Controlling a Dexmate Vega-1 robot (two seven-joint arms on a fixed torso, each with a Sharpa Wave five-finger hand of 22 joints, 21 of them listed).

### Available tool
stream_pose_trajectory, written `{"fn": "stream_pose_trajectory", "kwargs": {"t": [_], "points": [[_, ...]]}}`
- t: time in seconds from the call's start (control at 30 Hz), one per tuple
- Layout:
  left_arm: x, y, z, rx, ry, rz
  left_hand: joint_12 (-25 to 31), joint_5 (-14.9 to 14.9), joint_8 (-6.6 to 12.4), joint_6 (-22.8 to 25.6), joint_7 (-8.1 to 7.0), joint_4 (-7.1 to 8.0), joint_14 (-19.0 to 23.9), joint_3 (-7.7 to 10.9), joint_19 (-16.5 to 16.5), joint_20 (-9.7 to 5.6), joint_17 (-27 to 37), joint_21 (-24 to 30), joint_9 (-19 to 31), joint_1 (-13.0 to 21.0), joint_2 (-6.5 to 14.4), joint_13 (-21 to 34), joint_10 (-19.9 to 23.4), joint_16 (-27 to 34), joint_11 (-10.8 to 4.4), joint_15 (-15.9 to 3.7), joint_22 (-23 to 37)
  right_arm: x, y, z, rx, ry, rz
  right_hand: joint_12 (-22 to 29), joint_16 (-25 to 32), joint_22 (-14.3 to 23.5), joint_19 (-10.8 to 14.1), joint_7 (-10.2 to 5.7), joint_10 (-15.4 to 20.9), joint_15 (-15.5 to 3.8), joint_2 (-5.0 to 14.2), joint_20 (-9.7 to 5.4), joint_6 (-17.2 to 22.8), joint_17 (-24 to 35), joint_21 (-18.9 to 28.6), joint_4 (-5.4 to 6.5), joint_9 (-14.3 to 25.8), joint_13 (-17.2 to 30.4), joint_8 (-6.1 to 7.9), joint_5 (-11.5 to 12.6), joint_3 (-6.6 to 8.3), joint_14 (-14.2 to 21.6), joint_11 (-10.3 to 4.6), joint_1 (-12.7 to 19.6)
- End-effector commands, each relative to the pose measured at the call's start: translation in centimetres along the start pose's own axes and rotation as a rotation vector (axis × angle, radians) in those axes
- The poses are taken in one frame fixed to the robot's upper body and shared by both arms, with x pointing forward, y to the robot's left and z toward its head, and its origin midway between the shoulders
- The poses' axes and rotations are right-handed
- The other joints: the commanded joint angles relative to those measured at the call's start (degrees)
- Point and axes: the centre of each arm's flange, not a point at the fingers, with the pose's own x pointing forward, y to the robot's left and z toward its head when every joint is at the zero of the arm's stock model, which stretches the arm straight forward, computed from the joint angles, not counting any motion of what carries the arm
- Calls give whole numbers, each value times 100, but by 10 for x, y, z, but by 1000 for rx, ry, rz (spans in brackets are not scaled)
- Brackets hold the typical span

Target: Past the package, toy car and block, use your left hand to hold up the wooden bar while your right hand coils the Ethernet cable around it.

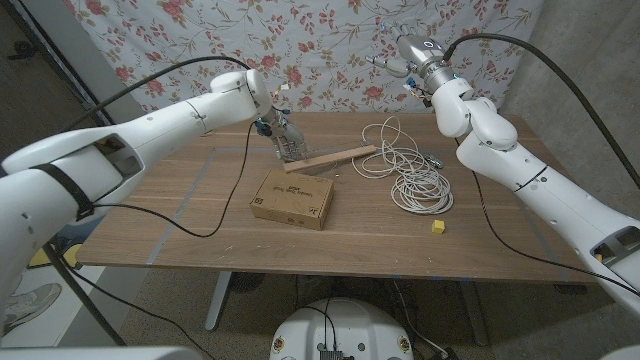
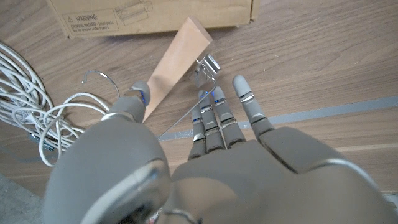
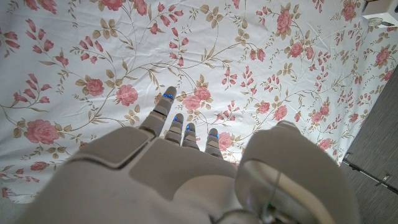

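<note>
A wooden bar (image 1: 335, 157) lies on the table behind the cardboard package (image 1: 292, 197). My left hand (image 1: 272, 122) hovers over the bar's left end. In the left wrist view my left hand (image 2: 205, 168) has its thumb on one side of the bar (image 2: 171, 68) and its fingers (image 2: 217, 115) on the other, apart and holding nothing. The white Ethernet cable (image 1: 415, 175) lies in loose loops right of the bar. My right hand (image 1: 402, 55) is raised high above the table's far edge, and in its wrist view the right hand (image 3: 186, 168) is empty, fingers stretched toward the floral cloth.
A small yellow block (image 1: 437, 227) sits near the table's front right. A small metal piece (image 2: 208, 64) lies by the bar's end, beside my fingers. The package (image 2: 149, 15) and cable loops (image 2: 25, 81) flank the bar. Black cables trail across the table's left part (image 1: 190, 225).
</note>
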Motion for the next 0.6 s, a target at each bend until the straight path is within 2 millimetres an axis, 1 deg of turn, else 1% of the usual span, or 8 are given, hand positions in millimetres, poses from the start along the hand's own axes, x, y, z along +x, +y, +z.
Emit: {"fn": "stream_pose_trajectory", "kwargs": {"t": [0.03, 0.1, 0.17, 0.27, 0.3, 0.43, 0.5, 0.6], "points": [[-10, 5, -7, 10, -15, 13, -731, 184, -752, -975, -14, 177, -1039, -461, -629, 146, 4, -601, -27, -204, -8, -245, -1050, -450, 279, 361, 12, 5, 2, -3, 82, -31, -11, -17, -10, 10, 69, -7, 43, 42, 38, 2, 61, -9, -16, -24, 2, 8, 0, -27, -11, 43, 18, 6], [-19, 6, -10, -31, -52, 78, -996, 184, -1032, -1235, -122, 402, -1395, -706, -886, 114, 26, -864, -28, -539, 75, -320, -1423, -607, 293, 444, 16, 7, 3, -6, 139, -43, 10, -13, -11, 10, 75, -10, 64, 44, 42, -10, 85, -9, -20, -20, 2, 7, 2, -33, -16, 49, 18, -2], [-29, 6, -14, -69, -88, 160, -1212, 133, -1277, -1436, -280, 550, -1747, -831, -1142, 114, 34, -1105, -29, -737, 212, -358, -1761, -775, 307, 492, 21, 8, 4, -10, 206, -54, 29, -9, -7, 11, 73, -38, 93, 46, 50, -10, 143, -9, -32, -10, 2, 6, 11, -44, -26, 70, 14, -22], [-45, 5, -19, -126, -146, 250, -1462, -3, -1520, -1522, -503, 719, -2163, -998, -1569, 147, 40, -1451, -23, -1022, 322, -379, -2131, -954, 369, 566, 29, 11, 7, -19, 321, -65, 82, 4, 31, 12, 86, -44, 165, 62, 57, -10, 204, -7, -45, 11, 2, 4, 11, -68, -50, 182, 12, -69], [-51, 5, -21, -146, -163, 282, -1551, -44, -1595, -1538, -530, 775, -2293, -1048, -1802, 157, 49, -1601, -20, -1117, 365, -383, -2270, -996, 373, 626, 34, 11, 8, -22, 360, -68, 101, 3, 30, 12, 62, -45, 175, 64, 55, 9, 215, -7, -59, 17, 2, 4, 9, -76, -59, 185, 25, -85], [-70, 0, -31, -244, -251, 436, -1792, -164, -1809, -1590, -670, 949, -2701, -1220, -2344, 170, 72, -1980, -13, -1444, 450, -389, -2658, -1088, 439, 709, 62, 15, 15, -33, 531, -83, 175, -19, 0, 14, -64, -85, 187, 125, 41, 73, 207, -4, -135, 55, 2, 2, -27, -118, -113, 125, 44, -184], [-79, -4, -36, -301, -317, 531, -1842, -190, -1848, -1566, -733, 1006, -2819, -1273, -2507, 172, 79, -2095, -13, -1553, 477, -391, -2724, -1103, 396, 706, 67, 16, 19, -39, 619, -100, 198, -33, -21, 15, -116, -99, 182, 131, 42, 75, 204, -2, -167, 72, 2, 0, -42, -136, -133, 79, 63, -228], [-88, -12, -45, -415, -446, 669, -1853, -215, -1841, -1449, -876, 1060, -2800, -1318, -2540, 174, 80, -2149, -14, -1658, 504, -397, -2702, -1071, 336, 695, 73, 18, 27, -46, 766, -134, 226, -47, -55, 14, -205, -191, 239, 84, 64, 34, 308, -4, -235, 113, -1, -9, -41, -185, -178, 21, 0, -340]]}}
